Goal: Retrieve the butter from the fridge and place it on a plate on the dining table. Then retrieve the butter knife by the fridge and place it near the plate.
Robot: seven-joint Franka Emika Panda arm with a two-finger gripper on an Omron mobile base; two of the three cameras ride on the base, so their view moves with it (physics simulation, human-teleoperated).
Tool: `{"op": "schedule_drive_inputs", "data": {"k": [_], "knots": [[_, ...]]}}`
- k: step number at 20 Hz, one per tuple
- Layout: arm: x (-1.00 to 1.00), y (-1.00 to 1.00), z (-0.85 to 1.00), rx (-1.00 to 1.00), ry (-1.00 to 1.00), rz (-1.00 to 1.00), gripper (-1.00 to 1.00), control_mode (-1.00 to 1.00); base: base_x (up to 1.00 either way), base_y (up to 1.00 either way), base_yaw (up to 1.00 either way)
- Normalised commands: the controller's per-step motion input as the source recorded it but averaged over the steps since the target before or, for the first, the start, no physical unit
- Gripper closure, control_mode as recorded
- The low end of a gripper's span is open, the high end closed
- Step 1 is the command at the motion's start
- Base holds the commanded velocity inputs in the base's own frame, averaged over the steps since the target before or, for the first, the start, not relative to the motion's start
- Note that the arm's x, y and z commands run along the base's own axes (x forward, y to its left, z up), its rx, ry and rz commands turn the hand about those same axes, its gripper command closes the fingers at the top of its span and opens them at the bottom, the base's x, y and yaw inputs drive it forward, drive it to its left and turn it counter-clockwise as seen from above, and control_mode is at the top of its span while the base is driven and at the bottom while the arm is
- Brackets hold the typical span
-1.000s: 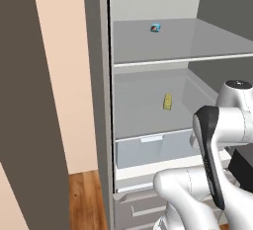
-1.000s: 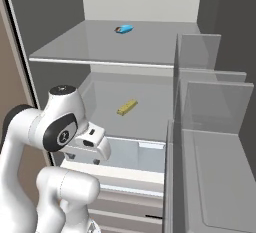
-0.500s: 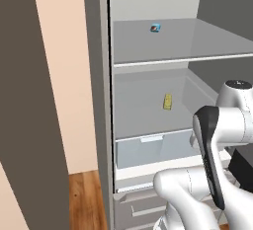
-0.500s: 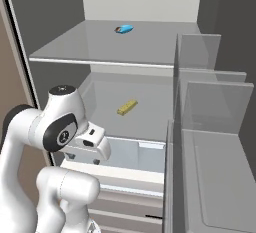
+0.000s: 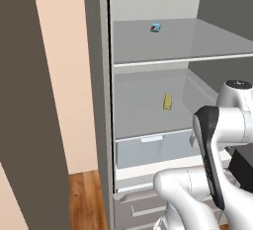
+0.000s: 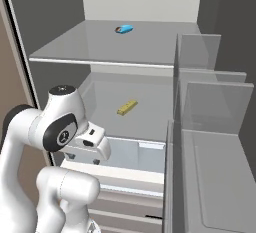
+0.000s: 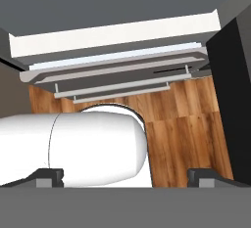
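The fridge (image 5: 97,100) stands open in front of me. The butter (image 5: 168,101) is a small pale-yellow stick lying on the middle shelf, well back from the front edge; from the right it is the butter (image 6: 127,107). My gripper (image 6: 82,159) hangs open and empty, pointing down, in front of the clear drawer below that shelf, lower and nearer than the butter. In the hand view the gripper (image 7: 128,177) looks down, its fingertips (image 7: 47,175) set wide apart. The plate, the dining table and the butter knife are out of view.
A small blue-and-red packet (image 5: 155,27) lies on the top glass shelf (image 6: 75,47). The open fridge door with its clear bins (image 6: 210,127) stands close on the right. A beige wall (image 5: 59,76) is to the left. Below are the lower drawers (image 7: 117,75) and wooden floor (image 7: 186,124).
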Motion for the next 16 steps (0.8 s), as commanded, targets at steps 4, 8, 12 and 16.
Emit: {"op": "schedule_drive_inputs", "data": {"k": [4, 8, 12, 16], "knots": [[0.0, 0.0, 0.0, 0.0, 0.0, 0.0, -1.0, 1.0, 0.8, 0.18, 0.0], [0.0, 0.0, 0.0, 0.0, 0.0, 0.0, -1.0, 1.0, 0.73, 0.11, 0.0], [0.0, 0.0, 0.0, 0.0, 0.0, 0.0, -1.0, 1.0, 0.65, 0.18, -0.01], [0.0, 0.0, 0.0, 0.0, 0.0, 0.0, -1.0, 1.0, 0.58, 0.07, 0.0]]}}
